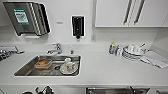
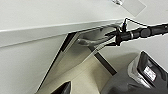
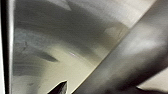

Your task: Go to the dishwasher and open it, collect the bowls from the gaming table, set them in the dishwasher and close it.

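Observation:
The dishwasher (image 2: pixel 75 57) sits under the white counter, and its stainless-steel front panel is tilted out at the top, so the door is ajar. My right gripper (image 2: pixel 115 38) reaches in on its black arm and sits on the door's bar handle (image 2: pixel 93 41), its dark tips on either side of the bar. In the right wrist view the steel panel (image 3: pixel 62 50) and the handle (image 3: pixel 130 55) are very close. The head view catches the door's top edge (image 1: pixel 117 90). A dark tip of my left gripper (image 2: pixel 63 88) hangs in front of the door. The gaming table and its bowls are out of view.
Ahead is a white counter (image 1: pixel 105 70) with a steel sink (image 1: pixel 27 71) holding a cup, a plate and a dish. A faucet (image 1: pixel 55 48), stacked plates and cups (image 1: pixel 133 52), a paper-towel dispenser (image 1: pixel 26 17) and wall cabinets (image 1: pixel 130 12) surround it.

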Robot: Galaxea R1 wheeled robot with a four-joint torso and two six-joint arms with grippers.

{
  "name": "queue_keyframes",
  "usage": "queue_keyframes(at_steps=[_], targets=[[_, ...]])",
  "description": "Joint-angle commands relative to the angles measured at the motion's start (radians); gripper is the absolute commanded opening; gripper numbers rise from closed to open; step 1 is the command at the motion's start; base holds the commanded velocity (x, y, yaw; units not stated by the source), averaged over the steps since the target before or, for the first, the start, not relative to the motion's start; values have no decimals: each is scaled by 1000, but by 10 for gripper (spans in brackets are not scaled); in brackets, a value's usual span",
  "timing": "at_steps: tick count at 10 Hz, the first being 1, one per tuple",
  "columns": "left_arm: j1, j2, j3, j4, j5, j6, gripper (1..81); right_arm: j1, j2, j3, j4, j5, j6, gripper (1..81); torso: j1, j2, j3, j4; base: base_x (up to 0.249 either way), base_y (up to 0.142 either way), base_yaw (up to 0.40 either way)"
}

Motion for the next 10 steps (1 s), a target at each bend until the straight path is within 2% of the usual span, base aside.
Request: queue_keyframes(at_steps=[1,10], targets=[[-105,-27,20,-17,15,4,811,14,-58,-17,-24,-254,-23,811,0,0,0,0,-87,0,0],[-103,-27,16,-17,15,4,811,-5,34,-45,-24,-262,-18,811,0,-1,0,0,-87,0,0]])
